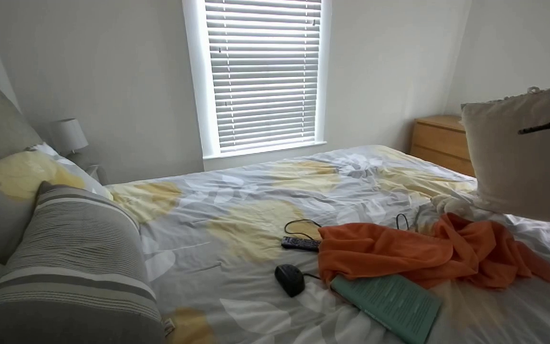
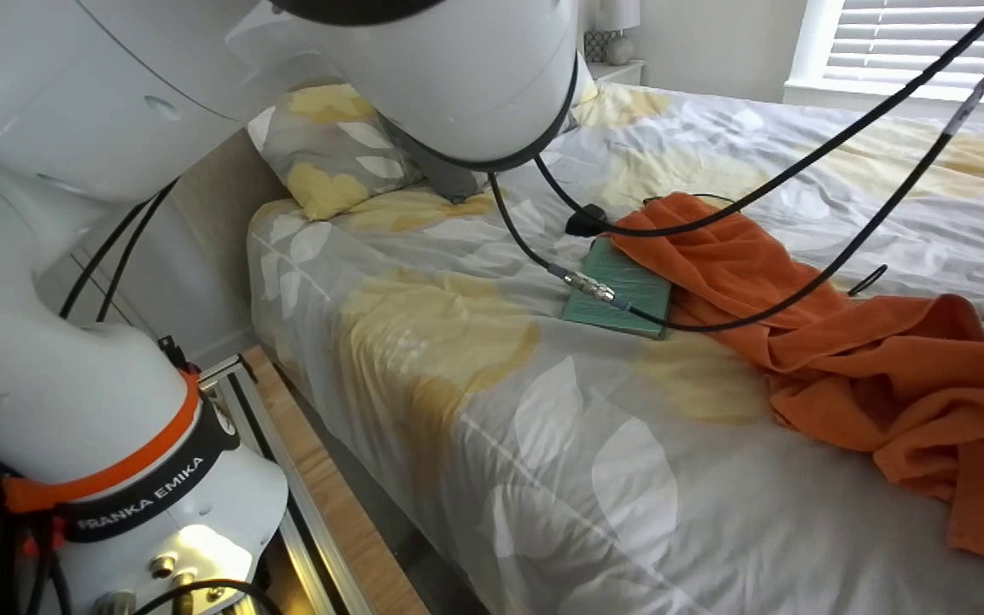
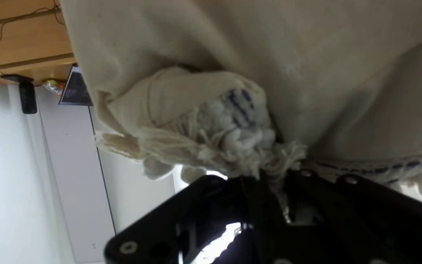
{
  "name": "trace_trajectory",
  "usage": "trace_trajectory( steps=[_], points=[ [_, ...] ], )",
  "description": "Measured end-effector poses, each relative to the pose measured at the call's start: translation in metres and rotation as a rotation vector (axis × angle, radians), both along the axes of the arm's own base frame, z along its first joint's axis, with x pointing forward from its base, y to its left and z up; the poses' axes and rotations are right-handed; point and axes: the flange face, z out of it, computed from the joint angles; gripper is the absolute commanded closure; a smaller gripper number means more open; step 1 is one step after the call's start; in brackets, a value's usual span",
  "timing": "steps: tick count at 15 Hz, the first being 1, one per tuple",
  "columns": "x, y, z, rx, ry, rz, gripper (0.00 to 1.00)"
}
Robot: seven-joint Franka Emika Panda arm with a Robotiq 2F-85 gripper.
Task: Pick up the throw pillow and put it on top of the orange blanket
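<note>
The cream throw pillow hangs upright at the right side of an exterior view. Its fringed edge is up, and I cannot tell whether its lower edge touches the bed. In the wrist view the pillow fills the upper part, with tassels and blue stitching. My gripper is shut on its fringe there; a twisted strand runs between the fingers. The orange blanket lies crumpled on the bed, left of and lower than the pillow. The blanket also shows in an exterior view, where the gripper is out of view.
A green book lies partly under the blanket. A black mouse and a remote are beside it. A grey striped cushion is at the headboard end. Black cables hang from the arm before the blanket.
</note>
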Motion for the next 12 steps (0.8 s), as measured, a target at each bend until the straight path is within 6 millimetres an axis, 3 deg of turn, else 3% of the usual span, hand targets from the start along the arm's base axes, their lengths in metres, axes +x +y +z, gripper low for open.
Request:
trace_trajectory(
  steps=[3,6,7,8,9,10,12],
  points=[
    [0.014,0.01,-0.031,-0.071,-0.014,-0.061,0.97],
    [0.037,0.042,-0.072,-0.138,0.014,-0.163,0.97],
    [0.044,0.056,-0.083,-0.152,0.039,-0.203,0.91],
    [0.05,0.072,-0.091,-0.152,0.062,-0.232,0.66],
    [0.058,0.088,-0.097,-0.145,0.086,-0.25,0.74],
    [0.064,0.104,-0.101,-0.131,0.113,-0.256,0.61],
    [0.077,0.132,-0.103,-0.079,0.168,-0.233,0.49]
  ],
)
